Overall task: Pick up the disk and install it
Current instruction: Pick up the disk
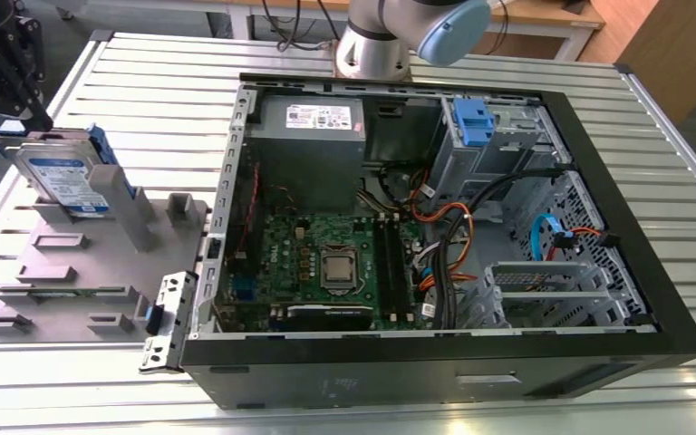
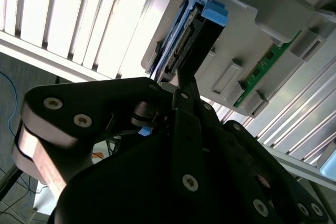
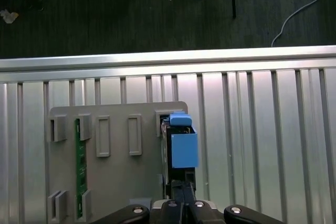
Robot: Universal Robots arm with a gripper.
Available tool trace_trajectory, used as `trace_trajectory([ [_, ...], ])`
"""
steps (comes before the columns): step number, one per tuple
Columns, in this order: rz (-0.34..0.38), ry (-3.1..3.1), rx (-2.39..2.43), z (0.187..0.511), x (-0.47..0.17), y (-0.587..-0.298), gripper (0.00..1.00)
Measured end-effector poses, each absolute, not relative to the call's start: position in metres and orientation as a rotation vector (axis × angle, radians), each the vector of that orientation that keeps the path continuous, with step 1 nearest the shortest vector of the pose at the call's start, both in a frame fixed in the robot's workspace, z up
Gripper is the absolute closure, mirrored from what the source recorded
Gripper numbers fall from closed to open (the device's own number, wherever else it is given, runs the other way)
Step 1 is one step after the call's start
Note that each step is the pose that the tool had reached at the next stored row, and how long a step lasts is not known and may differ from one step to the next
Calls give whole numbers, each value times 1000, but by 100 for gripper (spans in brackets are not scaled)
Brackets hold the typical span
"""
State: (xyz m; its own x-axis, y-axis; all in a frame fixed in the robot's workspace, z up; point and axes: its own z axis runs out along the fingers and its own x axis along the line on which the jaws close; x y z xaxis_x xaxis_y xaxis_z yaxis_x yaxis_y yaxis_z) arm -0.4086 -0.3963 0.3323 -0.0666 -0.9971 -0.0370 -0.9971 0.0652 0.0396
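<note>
Holding the fingers point(image 3: 177, 188) pressed together, no gap showing between them, tips just at one end of the disk point(image 3: 182, 149) in the first wrist view. Standing on edge in a slot of the grey holder plate point(image 1: 82, 281), blue rail uppermost, at the exterior view's left. Resting on the slatted desk point(image 1: 82, 381), just beside the open computer case point(image 1: 384, 381).
</note>
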Motion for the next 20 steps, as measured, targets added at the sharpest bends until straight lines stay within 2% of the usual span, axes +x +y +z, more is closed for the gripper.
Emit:
trace_trajectory([
  [20,-74,-2304,2158,334,-414,-396,89],
])
